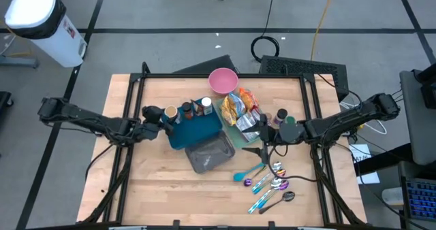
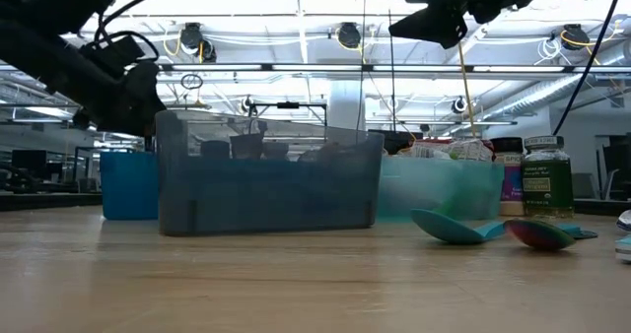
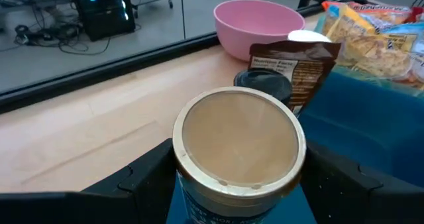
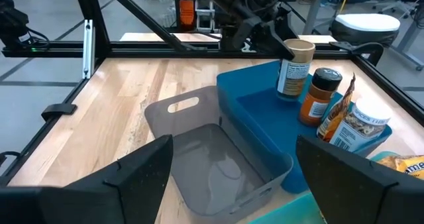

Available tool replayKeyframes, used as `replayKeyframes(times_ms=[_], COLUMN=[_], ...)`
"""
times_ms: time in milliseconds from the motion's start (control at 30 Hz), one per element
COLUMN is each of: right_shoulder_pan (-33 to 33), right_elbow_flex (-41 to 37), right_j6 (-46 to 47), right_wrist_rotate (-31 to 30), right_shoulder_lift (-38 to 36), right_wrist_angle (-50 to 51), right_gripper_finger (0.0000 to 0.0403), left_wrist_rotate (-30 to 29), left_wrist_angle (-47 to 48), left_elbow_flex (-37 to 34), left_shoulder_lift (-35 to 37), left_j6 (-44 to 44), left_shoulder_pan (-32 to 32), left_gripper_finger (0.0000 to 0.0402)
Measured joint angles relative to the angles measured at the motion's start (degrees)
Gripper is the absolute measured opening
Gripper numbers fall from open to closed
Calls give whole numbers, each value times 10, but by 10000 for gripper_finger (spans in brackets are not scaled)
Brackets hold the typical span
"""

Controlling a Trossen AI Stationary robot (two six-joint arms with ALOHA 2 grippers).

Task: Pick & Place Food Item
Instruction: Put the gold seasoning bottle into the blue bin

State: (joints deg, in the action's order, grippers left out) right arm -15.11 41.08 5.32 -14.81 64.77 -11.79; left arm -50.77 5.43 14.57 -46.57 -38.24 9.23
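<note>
The left gripper grasps the tan-lidded canister standing at the corner of the blue bin; set it down there and let go, clear of the neighbouring jars. Right gripper hangs released, apparently above the grey bin.

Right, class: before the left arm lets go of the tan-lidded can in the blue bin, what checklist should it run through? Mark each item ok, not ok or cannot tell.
1. Left gripper placed around the can: ok.
2. Can upright in the blue bin: ok.
3. Can steady enough to let go: cannot tell.
4. Neighbouring orange jar apart from the can: ok.
5. Grey bin empty: ok.
6. Right gripper open, empty, away from the can: ok.
</note>
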Motion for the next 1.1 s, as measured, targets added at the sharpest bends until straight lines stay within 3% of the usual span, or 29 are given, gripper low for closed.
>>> replayKeyframes(times_ms=[500,733,800,1100], right_shoulder_pan=[0,0,0,0], right_elbow_flex=[0,0,0,-1], right_j6=[0,0,0,-2], right_wrist_rotate=[0,0,0,0], right_shoulder_lift=[0,0,0,-31], right_wrist_angle=[1,9,16,74], right_gripper_finger=[309,309,309,309], left_wrist_rotate=[44,45,47,73], left_wrist_angle=[-85,-98,-95,-117], left_elbow_flex=[0,1,1,1], left_shoulder_lift=[-90,-105,-99,-33], left_j6=[36,51,56,109], left_shoulder_pan=[-60,-64,-64,-64], left_gripper_finger=[276,377,390,352])
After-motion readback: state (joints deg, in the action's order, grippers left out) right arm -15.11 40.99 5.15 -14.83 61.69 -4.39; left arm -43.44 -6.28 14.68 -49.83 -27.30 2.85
